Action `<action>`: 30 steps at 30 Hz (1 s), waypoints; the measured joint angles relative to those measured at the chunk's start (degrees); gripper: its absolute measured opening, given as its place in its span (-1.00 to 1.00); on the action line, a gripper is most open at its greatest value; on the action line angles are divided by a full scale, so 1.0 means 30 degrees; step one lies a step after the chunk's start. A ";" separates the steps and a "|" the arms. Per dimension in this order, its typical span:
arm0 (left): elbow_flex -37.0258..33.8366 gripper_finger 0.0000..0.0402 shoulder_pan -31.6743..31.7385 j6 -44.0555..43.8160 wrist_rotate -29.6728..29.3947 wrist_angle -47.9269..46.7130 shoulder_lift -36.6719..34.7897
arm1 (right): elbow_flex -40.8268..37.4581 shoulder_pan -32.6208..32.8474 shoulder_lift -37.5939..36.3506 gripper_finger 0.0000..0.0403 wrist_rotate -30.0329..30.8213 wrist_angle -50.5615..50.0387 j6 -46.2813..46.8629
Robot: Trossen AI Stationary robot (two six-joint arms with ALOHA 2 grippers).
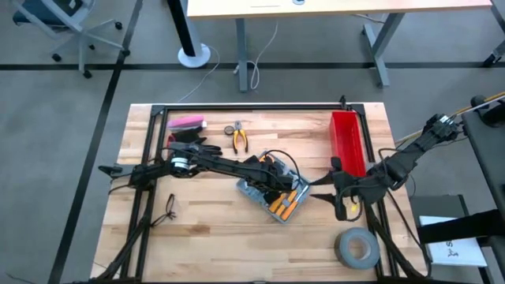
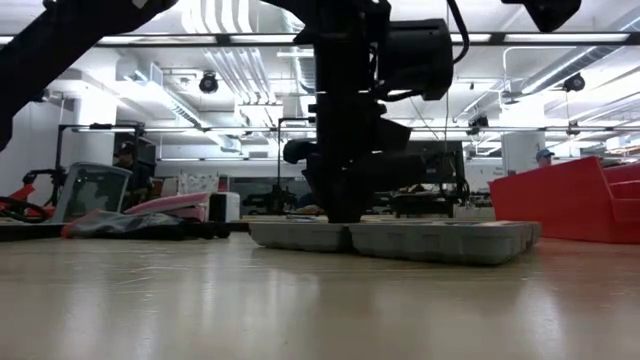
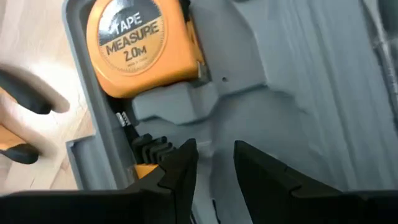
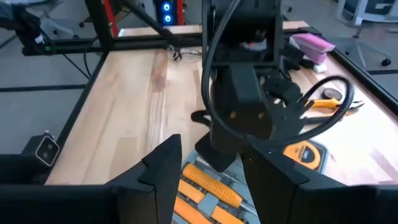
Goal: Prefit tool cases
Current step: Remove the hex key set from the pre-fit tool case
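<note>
We saw the left claw (image 3: 214,158) slightly spread, empty, over the open grey-blue plastic tool case (image 1: 272,192); right claw (image 4: 208,158) spread nearby. Risk: a downward push could shift the case or unseat the orange tape measure (image 3: 134,46).

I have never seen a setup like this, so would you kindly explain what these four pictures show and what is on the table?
Two dark robot arms work at a wooden table. One camera looks straight down, one sits at table height, and one rides on each wrist. The left gripper, jaws open and empty, hangs over the open grey tool case, which holds an orange tape measure and orange-handled tools. The right gripper waits, open, beside the case. Also there: a red bin, pliers, a grey tape roll.
</note>
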 joint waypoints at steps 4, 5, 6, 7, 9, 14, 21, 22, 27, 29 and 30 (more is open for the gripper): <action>-0.0007 -0.43 0.0112 0.0213 -0.0141 -0.0040 0.0000 | 0.0079 0.0000 -0.0390 -0.28 0.0009 -0.0193 -0.0166; -0.0003 -0.43 0.0140 0.0286 -0.0356 -0.0030 0.0000 | 0.0163 0.0000 -0.0370 -0.28 0.0009 -0.0237 -0.0189; -0.0005 -0.43 0.0144 0.0389 -0.0583 -0.0016 0.0000 | 0.0260 0.0000 -0.0306 -0.28 0.0009 -0.0252 -0.0288; -0.0007 -0.43 0.0170 0.0447 -0.0755 -0.0021 0.0000 | 0.0352 0.0000 -0.0206 -0.28 0.0008 -0.0248 -0.0385; -0.0003 -0.44 0.0203 0.0634 -0.1158 -0.0012 0.0000 | 0.0424 0.0000 0.0020 -0.27 0.0006 -0.0246 -0.0491; -0.0003 -0.61 0.0242 0.0851 -0.1265 -0.0087 0.0000 | 0.0581 0.0000 0.0680 -0.27 -0.0029 -0.0292 -0.0495; 0.0237 -0.96 0.0273 0.0924 -0.0525 -0.0878 -0.0007 | 0.0619 0.0000 0.0663 -0.29 -0.0028 -0.0205 -0.0555; 0.0237 -0.97 0.0272 0.0923 -0.0503 -0.0952 -0.0007 | 0.0621 0.0000 0.0651 -0.29 -0.0028 -0.0176 -0.0513; 0.0237 -0.99 0.0333 0.0866 -0.0148 -0.1155 -0.0007 | 0.0627 0.0000 0.0651 -0.29 -0.0028 -0.0153 -0.0505; 0.0237 -0.99 0.0352 0.0858 -0.0098 -0.1160 -0.0007 | 0.0627 0.0000 0.0667 -0.30 -0.0032 -0.0130 -0.0471; 0.0254 -0.99 0.0352 0.0858 -0.0045 -0.1205 -0.0007 | 0.0627 0.0000 0.0673 -0.30 -0.0028 -0.0147 -0.0403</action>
